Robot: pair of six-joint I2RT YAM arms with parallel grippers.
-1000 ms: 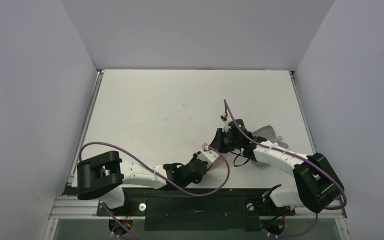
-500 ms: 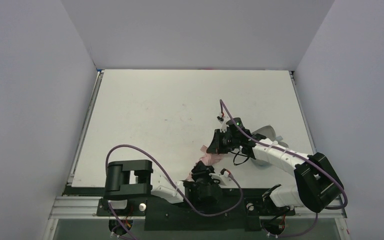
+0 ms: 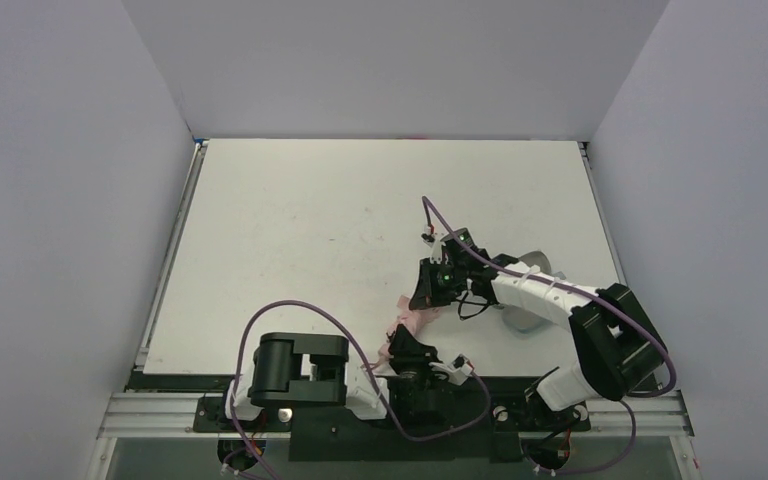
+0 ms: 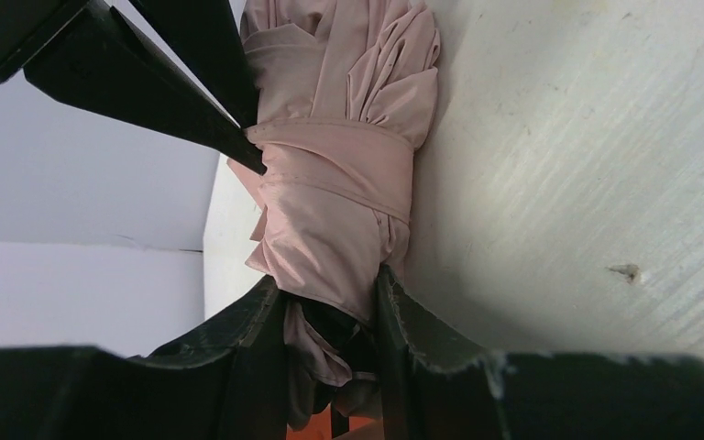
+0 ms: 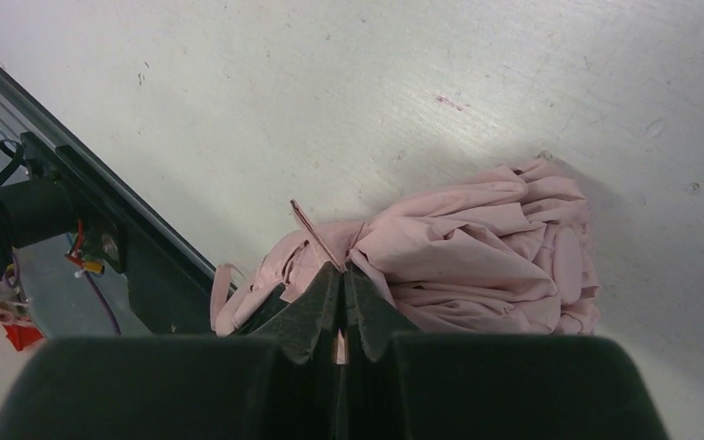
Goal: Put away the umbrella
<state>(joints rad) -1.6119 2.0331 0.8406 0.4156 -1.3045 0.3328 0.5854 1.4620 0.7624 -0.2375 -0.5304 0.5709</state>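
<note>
We saw umbrella (image 3: 412,318) on counter (image 3: 310,230) near front edge, long axis near-to-far between arms. Left gripper (image 4: 325,293) clamped round near end. Right gripper (image 5: 341,275) closed tight, pinching thin fabric strip at umbrella's middle.

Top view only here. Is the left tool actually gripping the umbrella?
Observer: Yes. The left wrist view shows the left tool clamped on one end of the umbrella.
Operator: Is it tied?
Observer: A strap wraps round its middle.
Operator: Right tool?
Observer: The right wrist view shows the right tool shut, with a thin pink end of the strap pinched between its tips.
</note>
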